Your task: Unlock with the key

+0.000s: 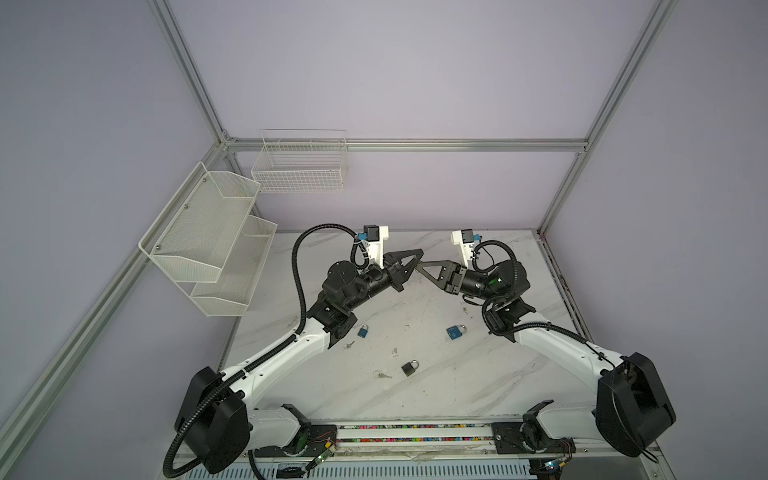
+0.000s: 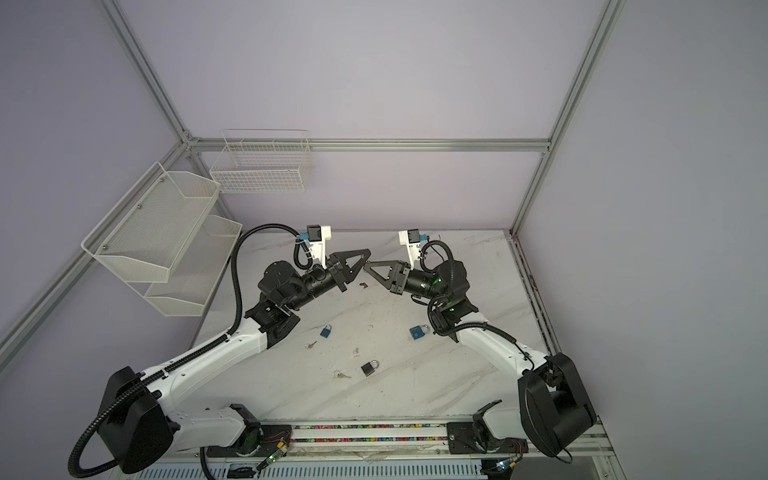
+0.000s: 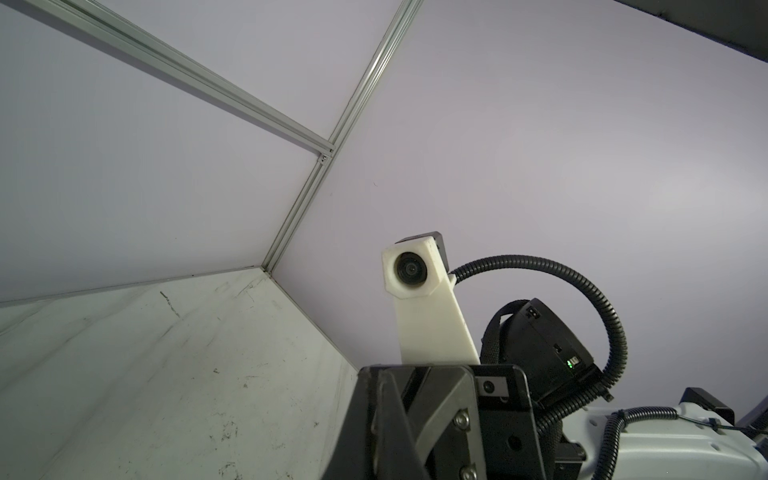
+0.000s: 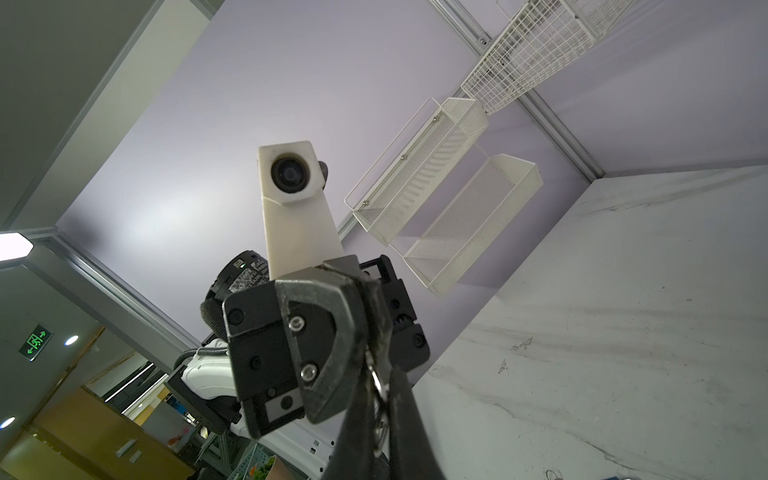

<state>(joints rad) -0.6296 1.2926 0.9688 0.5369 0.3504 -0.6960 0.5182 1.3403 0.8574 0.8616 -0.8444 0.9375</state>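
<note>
Surface: a white marble-look worktop (image 1: 457, 395), scuffed and marked with dark scratches. Room: plain lilac walls (image 1: 415, 83) on an aluminium frame (image 1: 407, 144). A two-tier mesh shelf (image 1: 199, 232) hangs on the side wall and a wire basket (image 1: 299, 170) on the back wall.

Items lying flat on the worktop, in both top views:
- left blue padlock (image 1: 363, 331), beside my left forearm
- right blue padlock (image 1: 456, 332), just beside my right wrist
- black padlock (image 1: 409, 368), nearer the front and between the blue ones
- loose key (image 1: 348, 345) and ringed key (image 1: 381, 375), both apart from the locks

Both my arms are raised above the rear middle of the worktop. My left claw (image 1: 417, 253) and right claw (image 1: 419, 265) meet almost tip to tip, clear of the surface and well apart from all three padlocks.

Left claw: pinched fully together. Right claw: drawn narrow.

In the right wrist view the key (image 4: 377, 384) sits at the meeting point. Its ring lies between my right fingers (image 4: 407, 419) and its other end is at the left claw's tip. I cannot tell whether the left claw grips it.
</note>
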